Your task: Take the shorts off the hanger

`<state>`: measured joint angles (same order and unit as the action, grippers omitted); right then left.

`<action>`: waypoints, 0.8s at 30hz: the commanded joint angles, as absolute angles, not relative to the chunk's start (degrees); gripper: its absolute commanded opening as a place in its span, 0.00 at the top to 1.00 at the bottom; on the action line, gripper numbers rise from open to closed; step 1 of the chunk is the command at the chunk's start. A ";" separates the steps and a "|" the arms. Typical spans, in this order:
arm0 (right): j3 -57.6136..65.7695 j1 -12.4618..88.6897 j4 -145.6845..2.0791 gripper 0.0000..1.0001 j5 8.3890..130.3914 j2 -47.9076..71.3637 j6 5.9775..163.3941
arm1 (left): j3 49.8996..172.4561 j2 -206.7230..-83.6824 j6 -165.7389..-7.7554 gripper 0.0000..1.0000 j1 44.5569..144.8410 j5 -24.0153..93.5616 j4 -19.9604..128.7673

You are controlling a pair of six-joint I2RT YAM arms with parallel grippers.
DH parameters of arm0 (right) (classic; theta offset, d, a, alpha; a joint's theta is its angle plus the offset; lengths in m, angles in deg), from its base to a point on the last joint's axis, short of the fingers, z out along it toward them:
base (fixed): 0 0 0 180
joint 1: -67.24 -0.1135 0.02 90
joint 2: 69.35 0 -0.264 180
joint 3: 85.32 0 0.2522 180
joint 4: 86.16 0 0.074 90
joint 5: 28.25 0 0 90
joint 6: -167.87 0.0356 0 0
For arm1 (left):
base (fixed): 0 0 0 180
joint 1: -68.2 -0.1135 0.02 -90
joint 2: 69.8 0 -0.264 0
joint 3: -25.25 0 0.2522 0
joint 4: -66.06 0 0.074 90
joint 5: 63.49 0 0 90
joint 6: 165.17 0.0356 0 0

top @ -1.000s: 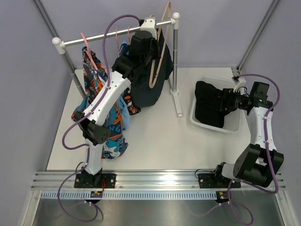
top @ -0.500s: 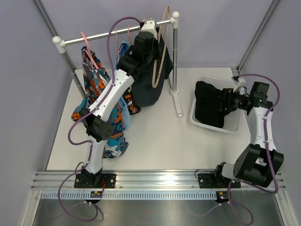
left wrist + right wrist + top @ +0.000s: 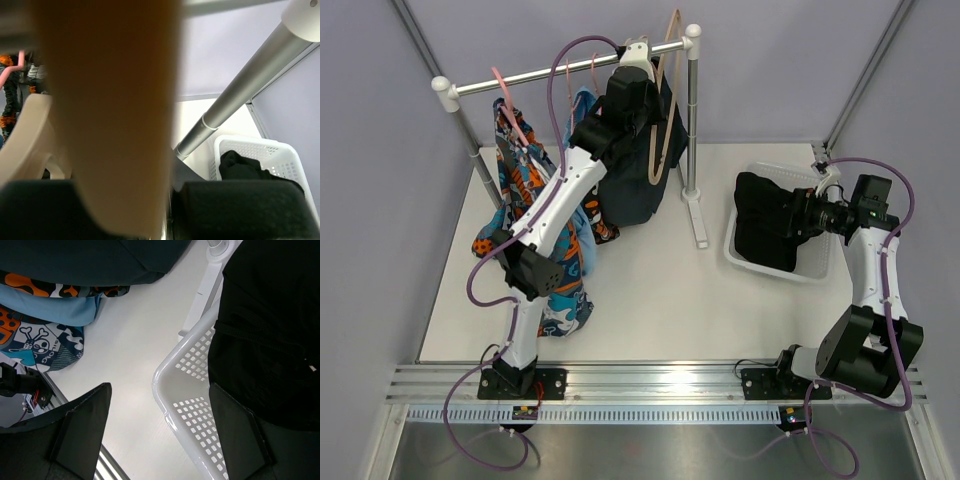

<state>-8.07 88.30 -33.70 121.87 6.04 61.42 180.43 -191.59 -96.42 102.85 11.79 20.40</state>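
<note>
A dark pair of shorts (image 3: 632,195) hangs on a wooden hanger (image 3: 663,120) at the right end of the clothes rail (image 3: 540,76). My left gripper (image 3: 635,52) is up at the rail, shut on that hanger. In the left wrist view the hanger (image 3: 110,115) is a blurred tan bar filling the space between the fingers. Another black pair of shorts (image 3: 768,222) lies in the white basket (image 3: 815,272). My right gripper (image 3: 802,215) hovers open over the basket's rim (image 3: 172,390), holding nothing. An orange camouflage-patterned pair of shorts (image 3: 35,286) peeks out under the dark pair.
A teal-blue-orange patterned garment (image 3: 525,190) and a light blue garment (image 3: 55,310) hang left of the dark shorts, under my left arm. The rail's right post (image 3: 692,130) and its foot (image 3: 698,225) stand between the clothes and the basket.
My left arm has shifted slightly down and right at the rail, carrying the hanger with it. The right arm has stayed over the basket.
</note>
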 commanded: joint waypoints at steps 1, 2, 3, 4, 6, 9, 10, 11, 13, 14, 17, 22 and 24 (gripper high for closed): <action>-8.63 88.25 -33.81 0.12 125.03 5.88 59.94 | 183.15 -192.58 -98.81 0.91 102.21 12.62 24.09; -8.71 88.16 -33.81 0.12 125.20 5.88 59.85 | 183.15 -192.58 -99.16 0.91 102.30 12.71 24.09; -8.80 88.25 -33.81 0.12 125.64 5.88 59.68 | 183.15 -192.58 -99.16 0.91 102.21 12.71 24.17; -8.89 88.25 -33.73 0.12 125.82 5.88 59.76 | 183.15 -192.58 -99.25 0.91 102.21 12.63 24.09; -8.89 88.25 -33.38 0.12 126.43 5.97 59.59 | 183.15 -192.49 -99.34 0.90 102.21 12.54 23.91; -8.89 88.25 -33.11 0.12 127.14 6.06 59.24 | 183.15 -192.49 -99.69 0.88 102.21 12.54 23.82; -8.80 88.25 -33.02 0.12 127.31 6.14 59.15 | 183.15 -192.49 -99.86 0.87 102.21 12.71 23.91; -8.80 88.25 -32.94 0.12 127.40 6.23 59.15 | 183.15 -192.49 -100.13 0.85 102.21 12.71 23.91; -8.71 88.25 -32.85 0.11 127.84 6.15 59.24 | 183.06 -192.40 -100.39 0.84 102.21 12.80 23.91; -8.71 88.25 -32.76 0.11 128.02 6.15 59.24 | 183.15 -192.49 -100.57 0.83 102.21 12.89 23.91; -8.98 88.25 -32.76 0.11 128.28 6.06 59.15 | 183.15 -192.40 -100.83 0.80 102.21 13.15 23.82; -9.24 88.25 -32.67 0.11 128.20 6.15 58.89 | 183.06 -192.05 -101.10 0.79 102.21 13.50 23.73; -9.24 88.25 -32.67 0.10 128.19 6.23 58.89 | 183.15 -191.88 -101.27 0.76 102.21 13.68 23.74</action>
<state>-9.01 88.30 -32.65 126.30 6.09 60.07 180.43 -191.77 -99.72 102.85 13.06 21.40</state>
